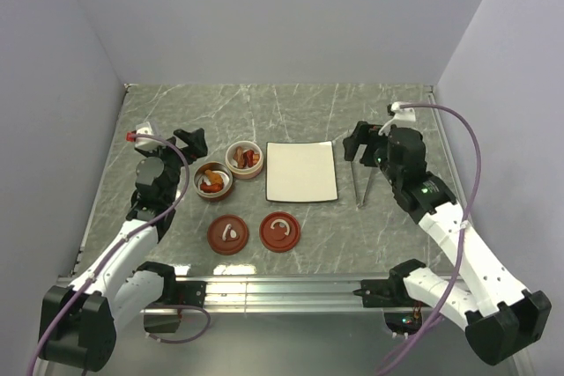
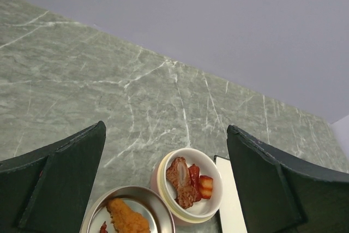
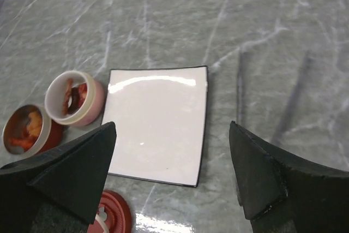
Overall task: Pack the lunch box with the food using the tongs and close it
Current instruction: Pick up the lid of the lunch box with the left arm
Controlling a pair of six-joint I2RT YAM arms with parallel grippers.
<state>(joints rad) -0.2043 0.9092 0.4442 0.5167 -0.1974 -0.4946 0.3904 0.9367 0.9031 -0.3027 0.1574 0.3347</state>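
The left gripper (image 1: 191,140) hovers at the left of the table (image 1: 397,121), just beyond the two round tubs, its jaws spread wide with nothing between them. The food (image 1: 211,180) sits inside those tubs: orange and red-brown chunks in the metal-lined near tub (image 1: 201,191), darker strips in the pale far tub (image 1: 232,152). Nearer the arms lie two red-brown lids (image 1: 228,235) (image 1: 280,232), each flat on the table with a small white curved handle on top, so the box is not yet closed. They look light and stiff, and the raised handle is probably the only good place to pinch them. Right of the tubs the white plate (image 1: 301,172) is bare. Further right the tongs (image 1: 359,193) lie flat on the table beside the plate, their joined end toward the arms. They are thin, springy metal, likely slippery and awkward to lift from a hard top; across both arms near the middle seems the best hold. The right gripper (image 3: 172,128) hangs above their far end, jaws released and empty.
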